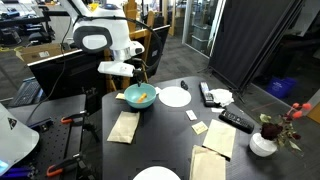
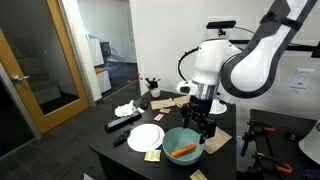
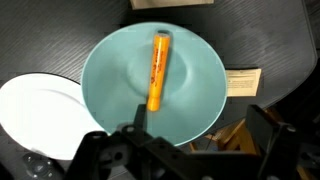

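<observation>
Jaws wide apart, nothing between them, hanging just above the teal bowl [image 3: 100, 60] on the black desk [image 3: 270, 40]. Orange stick [image 3: 158, 70] lies inside the bowl near its middle, long axis running 12 to 6 in the wrist view, at 12 o'clock from the jaws and apart from them (no contact). White plate [image 3: 35, 110] sits at the bowl's 9 o'clock, a small beige card [image 3: 243, 80] at 3 o'clock.

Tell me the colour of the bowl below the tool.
The bowl is light teal; clearest in wrist view.
</observation>
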You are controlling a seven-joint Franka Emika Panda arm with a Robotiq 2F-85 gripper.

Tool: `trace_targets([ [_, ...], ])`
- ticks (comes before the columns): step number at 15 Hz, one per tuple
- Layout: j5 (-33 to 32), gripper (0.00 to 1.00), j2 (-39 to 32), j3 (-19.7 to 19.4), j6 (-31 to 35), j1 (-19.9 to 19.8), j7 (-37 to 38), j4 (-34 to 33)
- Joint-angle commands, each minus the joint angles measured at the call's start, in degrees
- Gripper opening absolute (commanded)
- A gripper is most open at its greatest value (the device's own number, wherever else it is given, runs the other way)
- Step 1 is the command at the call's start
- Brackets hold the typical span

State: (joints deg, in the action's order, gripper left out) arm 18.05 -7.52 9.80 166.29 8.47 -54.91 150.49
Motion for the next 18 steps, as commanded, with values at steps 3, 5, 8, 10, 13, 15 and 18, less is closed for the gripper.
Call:
trace_targets([
  [3,-5.5,1.0,-6.9,2.3,2.0,-3.1,3.1,-3.7],
  [5,-7.7,1.0,-8.9,2.5,1.7,-4.1,4.6,-5.4],
  [8,-11.1,1.0,-10.9,2.7,0.9,-5.1,6.9,-7.6],
  [10,-13.5,1.0,-12.2,2.6,0.6,-5.3,8.4,-8.8],
  [13,-17.0,1.0,-13.9,2.2,0.4,-5.3,11.1,-10.2],
  [15,-19.0,1.0,-15.0,2.0,0.3,-5.1,12.8,-11.0],
  [18,-21.4,1.0,-16.5,1.8,0.0,-5.1,15.0,-12.2],
])
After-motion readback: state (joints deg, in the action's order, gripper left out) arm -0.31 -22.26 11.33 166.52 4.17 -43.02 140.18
